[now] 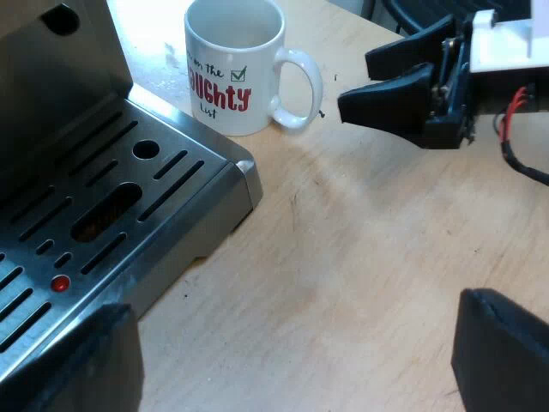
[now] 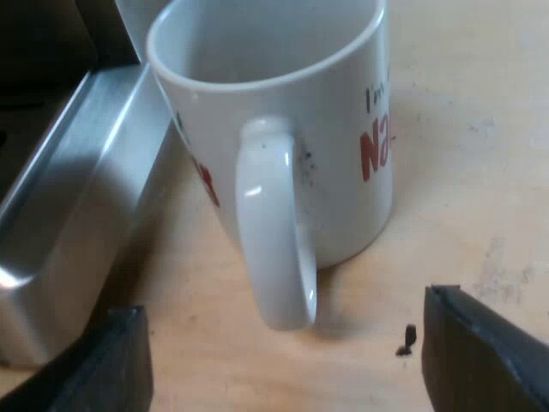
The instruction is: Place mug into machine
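Wooden tabletop (image 1: 360,257) is carrying the mug (image 1: 233,69), standing upright just beside the espresso machine's (image 1: 51,77) drip tray (image 1: 111,197), not yet on it. Right tool (image 2: 283,322), the nearer one, is hovering released, facing the handle (image 2: 270,223) pointing straight at it. Left tool (image 1: 292,313) is hanging released farther off.

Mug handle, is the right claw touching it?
Apart. The right wrist view shows bare table between the mug handle and each finger of the open right gripper.
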{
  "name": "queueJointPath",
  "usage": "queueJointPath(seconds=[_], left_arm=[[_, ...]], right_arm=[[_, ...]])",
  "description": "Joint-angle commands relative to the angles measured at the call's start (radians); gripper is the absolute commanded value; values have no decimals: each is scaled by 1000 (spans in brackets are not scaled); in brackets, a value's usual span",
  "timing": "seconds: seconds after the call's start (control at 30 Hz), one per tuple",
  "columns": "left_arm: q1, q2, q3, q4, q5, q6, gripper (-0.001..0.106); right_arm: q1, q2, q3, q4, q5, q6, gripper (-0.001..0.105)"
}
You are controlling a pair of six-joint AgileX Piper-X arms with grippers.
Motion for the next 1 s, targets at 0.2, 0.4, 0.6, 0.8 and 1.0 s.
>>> queueJointPath(seconds=[0.2, 0.4, 0.6, 0.8, 1.0], left_arm=[[-4, -3, -2, -20, 1, -10, 85], [-4, -3, -2, -20, 1, -10, 85], [-4, -3, -2, -20, 1, -8, 85], [-4, -3, -2, -20, 1, -5, 85], [-4, -3, -2, -20, 9, -5, 85]], right_arm=[[36, 96, -91, -43, 75, 4, 66], [90, 181, -151, -43, 140, 4, 66], [90, 216, -165, -52, 154, 34, 66], [90, 216, -165, -56, 193, 34, 46], [90, 216, -165, -50, 214, 34, 0]])
